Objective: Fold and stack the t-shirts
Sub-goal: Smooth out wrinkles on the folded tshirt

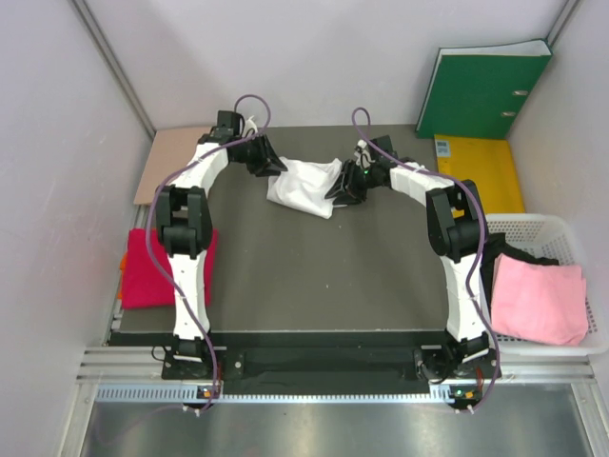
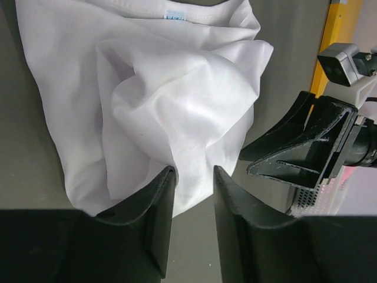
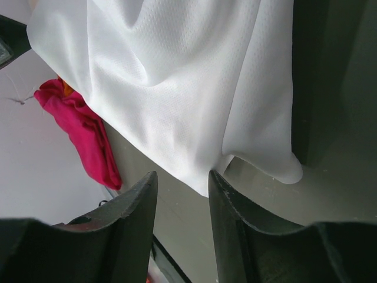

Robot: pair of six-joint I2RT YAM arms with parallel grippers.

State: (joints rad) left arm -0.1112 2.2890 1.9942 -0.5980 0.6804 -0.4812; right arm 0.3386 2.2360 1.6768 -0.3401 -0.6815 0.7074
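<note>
— Asking first about the white t-shirt (image 1: pixel 303 186): where on the table (image 1: pixel 314 286)?
— Lying crumpled at the far middle, stretched from left to right, with the left gripper (image 2: pixel 194 177) at its left end and the right gripper (image 3: pixel 182 180) at its right end. About equally near, so probably work for both arms.
— And the grip?
— On the left, part open over the cloth, pinching nothing as far as visible. On the right, half closed with the hem just at the tips; impossible to tell whether held.
— Then what next, probably?
— Pulling the two ends apart along that same line, to spread the cloth flat before folding. Better to make sure of both sides first.
— And the others?
— Crimson t-shirt (image 1: pixel 143 267) at the left edge, pink t-shirt (image 1: pixel 538 295) over the basket (image 1: pixel 533 224) at the right, both well apart from here.
</note>
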